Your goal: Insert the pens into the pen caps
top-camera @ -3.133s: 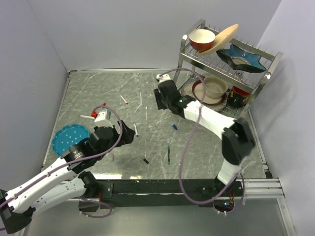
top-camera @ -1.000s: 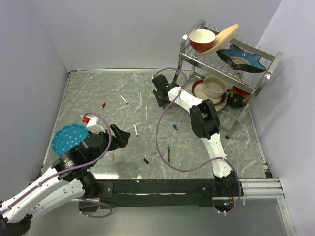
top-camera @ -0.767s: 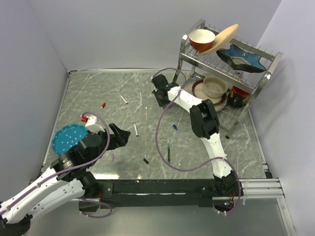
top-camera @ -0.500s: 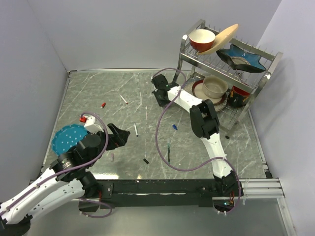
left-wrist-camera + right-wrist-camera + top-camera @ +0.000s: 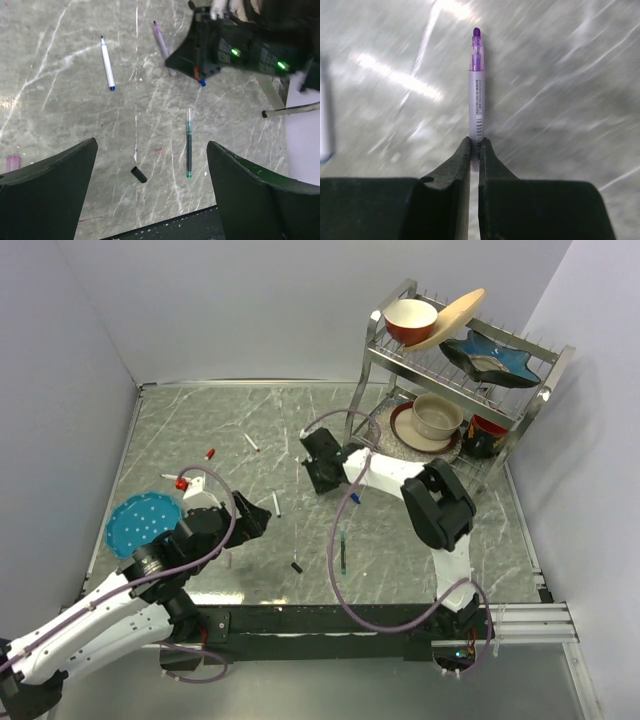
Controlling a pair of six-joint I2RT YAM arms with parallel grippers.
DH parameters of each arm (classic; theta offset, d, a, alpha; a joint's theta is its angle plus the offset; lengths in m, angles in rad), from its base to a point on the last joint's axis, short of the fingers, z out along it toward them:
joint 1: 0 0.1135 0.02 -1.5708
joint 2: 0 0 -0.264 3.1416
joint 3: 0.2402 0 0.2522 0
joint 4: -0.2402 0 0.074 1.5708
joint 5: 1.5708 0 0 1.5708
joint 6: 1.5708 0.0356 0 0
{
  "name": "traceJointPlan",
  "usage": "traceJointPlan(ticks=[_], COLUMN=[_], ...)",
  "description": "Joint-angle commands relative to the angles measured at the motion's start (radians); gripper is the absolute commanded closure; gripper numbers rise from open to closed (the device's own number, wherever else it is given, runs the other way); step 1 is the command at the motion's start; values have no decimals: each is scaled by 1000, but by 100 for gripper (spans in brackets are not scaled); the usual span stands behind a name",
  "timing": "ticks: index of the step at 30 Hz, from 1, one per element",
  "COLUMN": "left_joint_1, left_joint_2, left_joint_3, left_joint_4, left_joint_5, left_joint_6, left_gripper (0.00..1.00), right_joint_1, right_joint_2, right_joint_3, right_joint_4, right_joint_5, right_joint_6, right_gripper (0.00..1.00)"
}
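Grey marble table (image 5: 200, 430): right hand (image 5: 474, 145) pinches purple-tipped pen (image 5: 476, 85) by its tail, barrel pointing straight ahead; left hand (image 5: 151, 145) gapes empty, nearer the pinkish cap (image 5: 11, 162).

Table (image 5: 200, 420): grey-green marble pattern with white veins.
Purple pen (image 5: 476, 90): pale barrel with a barcode label, purple tip.
Blue pen (image 5: 107, 62): white barrel, blue tip.
Red pen (image 5: 252, 443): white barrel, red tip.
Green pen (image 5: 189, 142): dark teal-green.
Caps: one black (image 5: 139, 174), one blue (image 5: 201, 82), one red (image 5: 210, 453), one pale pink (image 5: 12, 162).
Left gripper (image 5: 151, 150) and right gripper (image 5: 474, 146): black.
Cables (image 5: 335, 560): purple.
Plate (image 5: 125, 520): blue with white dots.
Rack (image 5: 375, 360): silver. It carries a red bowl (image 5: 410, 320) with a white interior, a tan dish (image 5: 460, 312) and a blue star dish (image 5: 490, 357).
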Motion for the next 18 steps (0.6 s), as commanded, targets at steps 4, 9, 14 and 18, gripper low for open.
traceJointPlan(ticks=[4,9,14,18], left_joint_1=[6,18,26,29], left_joint_2=[70,165,251,291], left_joint_3=[-3,23,62,83], left_joint_4=[103,164,235,288], left_joint_5=[31,75,118,138], left_joint_6=[-40,-57,-39,-22], left_gripper=[5,7,9,10], right_joint_1=[46,91,132,180], right_joint_2=[-250,-437,-624,-731], right_joint_3=[-200,-367,-531,-608], right_joint_4=[186,308,414,476], right_joint_5=[-22,-81,-129,-138], right_joint_6=[120,189,266,304], right_gripper=[100,100,100,100])
